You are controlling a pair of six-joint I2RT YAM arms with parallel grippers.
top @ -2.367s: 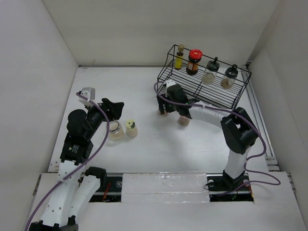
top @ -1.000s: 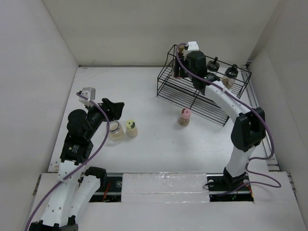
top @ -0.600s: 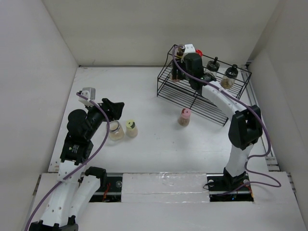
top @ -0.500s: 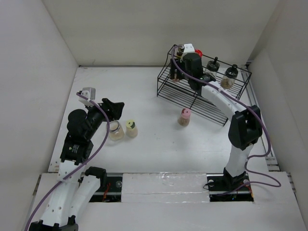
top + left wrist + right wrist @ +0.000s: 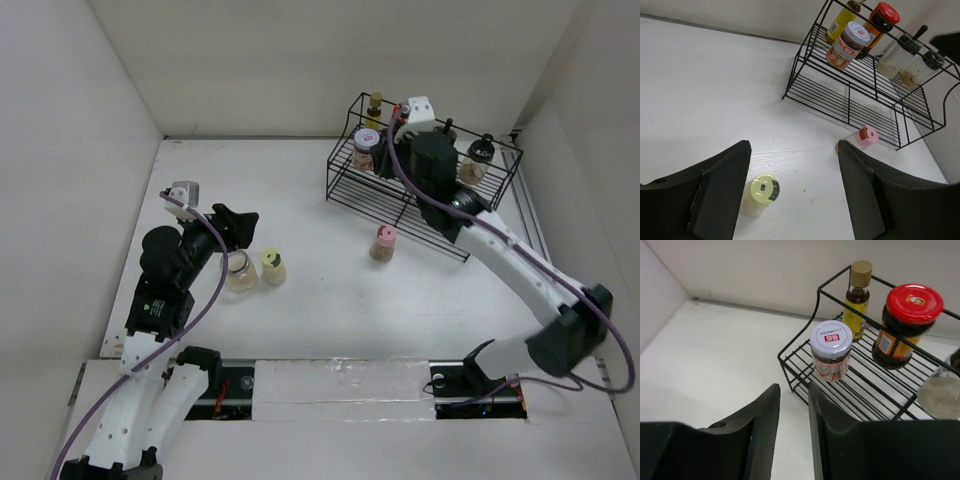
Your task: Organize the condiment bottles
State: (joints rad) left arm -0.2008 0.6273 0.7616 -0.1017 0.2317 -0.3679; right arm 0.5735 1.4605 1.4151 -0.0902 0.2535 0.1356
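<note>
The next pick turns on the pink-capped bottle (image 5: 384, 241). It stands upright on the tabletop near the middle of the overhead view, just in front of the rack's (image 5: 840, 123) lower front wire. Your right fingers (image 5: 762, 437) are drawn almost together and hold nothing. They hang over the rack at upper right, facing its left end, where the white-capped jar (image 5: 830, 347) sits on the shelf. The right wrist view does not show the pink bottle, so judge it from the overhead view, where it lies down and to the left of that wrist, off the rack.

The right arm looks the nearer one. You would likely need to widen the fingers and come down with the bottle's vertical axis between them.

Your left fingers (image 5: 720, 192) stand apart and empty at left centre, above the yellow-capped bottle (image 5: 762, 191) and beside the clear jar (image 5: 240, 272). The pink bottle is well apart from them.
</note>
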